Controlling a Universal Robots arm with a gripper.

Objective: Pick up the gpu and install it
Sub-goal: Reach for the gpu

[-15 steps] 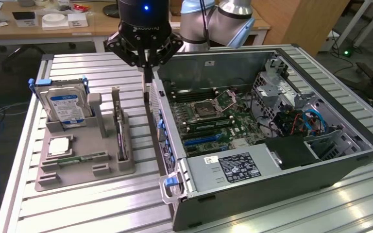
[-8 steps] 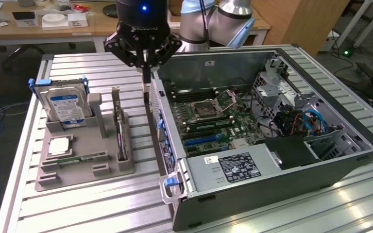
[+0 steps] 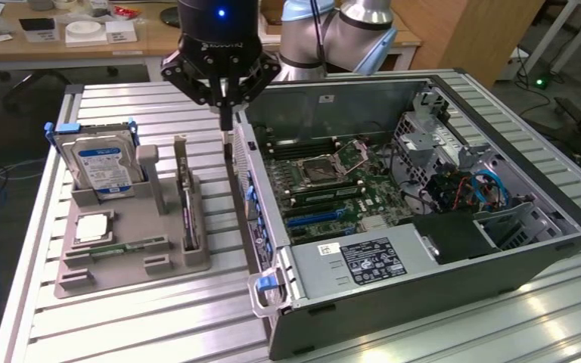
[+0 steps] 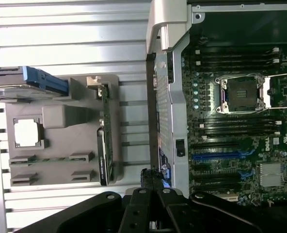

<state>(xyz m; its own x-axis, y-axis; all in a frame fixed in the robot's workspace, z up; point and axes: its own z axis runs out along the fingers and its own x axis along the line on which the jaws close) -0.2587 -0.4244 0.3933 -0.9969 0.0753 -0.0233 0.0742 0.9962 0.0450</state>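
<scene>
The gripper (image 3: 227,121) hung over the gap between the grey holder (image 3: 119,261) and the open case (image 3: 422,257), its jaws pinched together on nothing. The gpu (image 3: 184,193) stood on edge in the holder, to the exterior view's left of the gripper and right of the drive (image 3: 104,166), on the bench (image 3: 119,325).

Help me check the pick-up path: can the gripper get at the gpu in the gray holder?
Probably yes: the gpu stands on edge in the gray holder, top edge uncovered. The gripper hangs shut over the computer case's wall nearby and would need to open.
</scene>
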